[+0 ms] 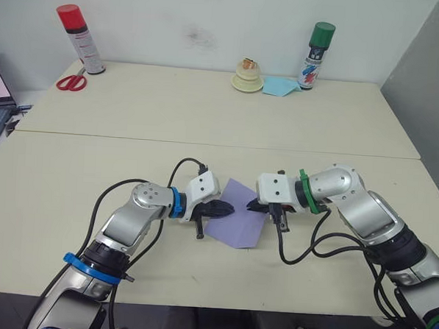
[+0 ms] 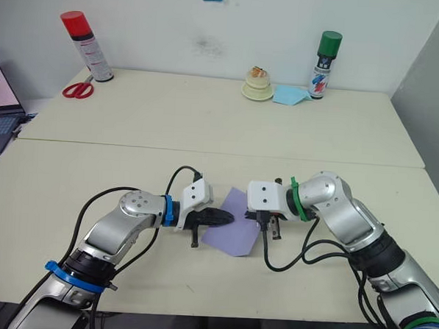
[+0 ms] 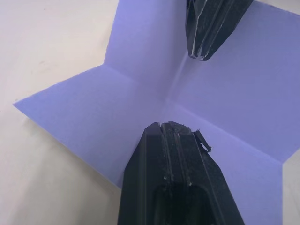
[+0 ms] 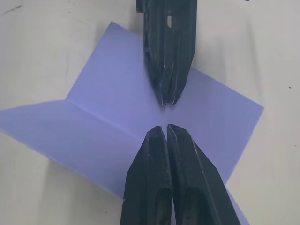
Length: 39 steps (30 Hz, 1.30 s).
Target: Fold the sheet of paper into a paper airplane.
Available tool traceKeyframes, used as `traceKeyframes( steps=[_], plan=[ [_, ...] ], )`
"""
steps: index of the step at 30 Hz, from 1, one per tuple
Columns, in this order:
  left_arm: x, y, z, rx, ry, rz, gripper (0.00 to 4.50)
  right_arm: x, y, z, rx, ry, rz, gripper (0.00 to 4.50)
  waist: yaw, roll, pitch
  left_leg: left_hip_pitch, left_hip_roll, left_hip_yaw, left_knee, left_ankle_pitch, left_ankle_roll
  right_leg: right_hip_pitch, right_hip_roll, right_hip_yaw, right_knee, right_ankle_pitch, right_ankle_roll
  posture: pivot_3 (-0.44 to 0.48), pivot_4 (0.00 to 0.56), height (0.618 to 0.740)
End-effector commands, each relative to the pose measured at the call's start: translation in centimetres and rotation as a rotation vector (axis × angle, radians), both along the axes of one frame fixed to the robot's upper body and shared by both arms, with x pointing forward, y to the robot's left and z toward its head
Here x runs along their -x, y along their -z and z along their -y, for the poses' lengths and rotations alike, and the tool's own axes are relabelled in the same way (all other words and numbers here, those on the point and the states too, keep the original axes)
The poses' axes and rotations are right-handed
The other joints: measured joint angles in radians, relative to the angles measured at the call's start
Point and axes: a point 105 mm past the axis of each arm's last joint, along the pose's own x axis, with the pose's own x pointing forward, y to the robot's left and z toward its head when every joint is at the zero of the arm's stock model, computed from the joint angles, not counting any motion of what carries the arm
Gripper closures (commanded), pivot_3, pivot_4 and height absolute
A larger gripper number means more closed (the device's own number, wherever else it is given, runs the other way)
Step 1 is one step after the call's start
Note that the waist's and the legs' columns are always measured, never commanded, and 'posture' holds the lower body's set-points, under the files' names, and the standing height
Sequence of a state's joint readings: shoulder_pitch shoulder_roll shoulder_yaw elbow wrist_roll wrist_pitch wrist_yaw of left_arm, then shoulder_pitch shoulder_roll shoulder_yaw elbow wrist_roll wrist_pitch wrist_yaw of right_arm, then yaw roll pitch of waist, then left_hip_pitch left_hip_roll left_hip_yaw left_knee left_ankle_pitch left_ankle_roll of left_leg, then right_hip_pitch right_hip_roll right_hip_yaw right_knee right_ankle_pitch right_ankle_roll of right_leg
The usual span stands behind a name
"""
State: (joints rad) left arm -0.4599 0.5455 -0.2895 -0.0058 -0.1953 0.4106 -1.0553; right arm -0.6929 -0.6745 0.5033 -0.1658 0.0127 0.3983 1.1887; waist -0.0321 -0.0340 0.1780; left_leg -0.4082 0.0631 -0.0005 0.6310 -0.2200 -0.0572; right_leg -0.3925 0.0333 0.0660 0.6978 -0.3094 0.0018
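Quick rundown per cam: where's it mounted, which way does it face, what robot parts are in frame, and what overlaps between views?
Left eye and right eye: on the head, facing forward and down over the table; both arms show, the left gripper and right gripper tip to tip over the sheet of paper.
Left wrist: looks along its own shut fingers at the creased sheet; the right gripper points back at it.
Right wrist: the mirror case, own shut fingers facing the left gripper.
Shared: sheet and both grippers.

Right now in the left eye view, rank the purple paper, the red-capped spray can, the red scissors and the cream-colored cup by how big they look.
1. Purple paper, though it lies nearest the camera.
2. Red-capped spray can.
3. Cream-colored cup.
4. Red scissors.
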Motion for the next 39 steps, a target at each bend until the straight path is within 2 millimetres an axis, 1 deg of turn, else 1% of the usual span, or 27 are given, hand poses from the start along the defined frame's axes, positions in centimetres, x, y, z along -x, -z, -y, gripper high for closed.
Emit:
traceKeyframes(
  steps=[1,5,11,17,21,24,28,31,33,35,37,38,39],
  plan=[
    [0.1,0.1,0.1,-0.004,0.0,0.014,4.5,-0.3,0.1,0.9,0.021,0.002,0.031,4.38,0.0,0.0,0.0,0.0,0.0,0.0,0.0,0.0,0.0,0.0,0.0,0.0,0.0,0.0,0.0,0.0,0.15,0.737],
    [0.0,0.7,-0.3,-0.016,-0.025,0.005,4.5,-0.4,1.2,1.5,0.028,0.024,0.017,4.38,0.0,0.0,0.0,0.0,0.0,0.0,0.0,0.0,0.0,0.0,0.0,0.0,0.0,0.0,0.0,0.0,0.15,0.737],
    [-0.7,2.1,-1.5,-0.048,-0.092,-0.008,4.5,-0.4,3.4,3.2,0.02,0.109,-0.008,4.38,0.0,0.0,0.0,0.0,0.0,0.0,0.001,0.0,0.0,0.001,0.0,0.0,0.0,0.0,0.0,0.0,0.15,0.737],
    [-0.8,2.8,-2.0,-0.036,-0.132,-0.023,4.5,-0.1,5.7,5.4,0.011,0.226,-0.027,4.38,0.0,-0.001,-0.002,0.009,0.0,0.001,0.0,0.0,0.0,0.008,0.0,0.001,0.0,-0.002,0.004,0.0,0.15,0.737],
    [-0.8,2.7,-1.6,-0.018,-0.128,-0.021,4.5,0.1,5.6,5.4,-0.046,0.277,-0.047,4.38,0.0,-0.001,-0.003,0.01,0.0,0.001,0.0,0.0,0.0,0.009,0.0,0.002,0.0,-0.001,0.006,0.0,0.15,0.737],
    [-1.0,2.4,-1.2,-0.006,-0.118,-0.02,4.5,-0.3,5.3,5.1,-0.102,0.332,-0.055,4.38,0.0,-0.001,-0.003,0.01,0.0,0.002,0.001,0.0,0.0,0.009,0.0,0.003,0.0,-0.001,0.007,0.0,0.15,0.737],
    [-1.9,2.5,-0.2,-0.012,-0.115,-0.013,4.5,-1.6,4.9,4.7,-0.285,0.528,-0.154,4.38,0.0,-0.001,-0.004,0.01,0.0,0.001,0.001,0.0,0.0,0.009,0.0,0.002,0.001,-0.001,0.007,0.0,0.15,0.737],
    [-2.1,2.3,0.3,-0.001,-0.109,-0.008,4.5,-1.7,4.9,5.0,-0.361,0.61,-0.222,4.38,0.0,-0.001,-0.004,0.009,-0.001,0.002,0.002,0.0,0.0,0.009,0.0,0.003,0.0,0.0,0.007,0.0,0.15,0.737],
    [-1.9,2.2,0.9,0.008,-0.088,-0.004,4.5,-1.2,4.3,4.9,-0.422,0.618,-0.271,4.03,0.0,-0.001,-0.004,0.009,-0.001,0.002,0.002,0.0,0.0,0.009,0.0,0.003,0.0,0.0,0.006,0.0,0.15,0.737],
    [-1.7,2.2,1.5,0.019,-0.07,0.009,4.5,-0.8,3.6,4.9,-0.46,0.628,-0.29,3.52,0.001,-0.001,-0.003,0.008,-0.001,0.002,0.001,0.0,0.0,0.009,0.0,0.003,0.0,0.0,0.006,0.0,0.15,0.737],
    [-1.2,2.2,2.4,0.03,-0.045,0.009,4.5,-0.6,2.9,5.0,-0.482,0.651,-0.27,2.73,0.001,-0.001,-0.003,0.008,-0.001,0.002,0.001,0.0,0.0,0.008,0.0,0.003,0.0,0.0,0.006,0.0,0.15,0.737],
    [-0.9,2.2,2.7,0.032,-0.035,0.009,4.5,-0.6,2.6,5.1,-0.491,0.671,-0.252,2.44,0.001,-0.001,-0.003,0.008,-0.001,0.002,0.001,0.0,0.0,0.008,0.0,0.003,0.0,0.0,0.006,0.0,0.15,0.737],
    [-0.8,2.2,2.9,0.034,-0.028,0.009,4.5,-0.6,2.4,5.2,-0.496,0.685,-0.241,1.95,0.001,-0.001,-0.003,0.008,-0.001,0.002,0.001,0.0,0.0,0.008,0.0,0.003,0.0,0.0,0.006,0.0,0.15,0.737]
  ],
)
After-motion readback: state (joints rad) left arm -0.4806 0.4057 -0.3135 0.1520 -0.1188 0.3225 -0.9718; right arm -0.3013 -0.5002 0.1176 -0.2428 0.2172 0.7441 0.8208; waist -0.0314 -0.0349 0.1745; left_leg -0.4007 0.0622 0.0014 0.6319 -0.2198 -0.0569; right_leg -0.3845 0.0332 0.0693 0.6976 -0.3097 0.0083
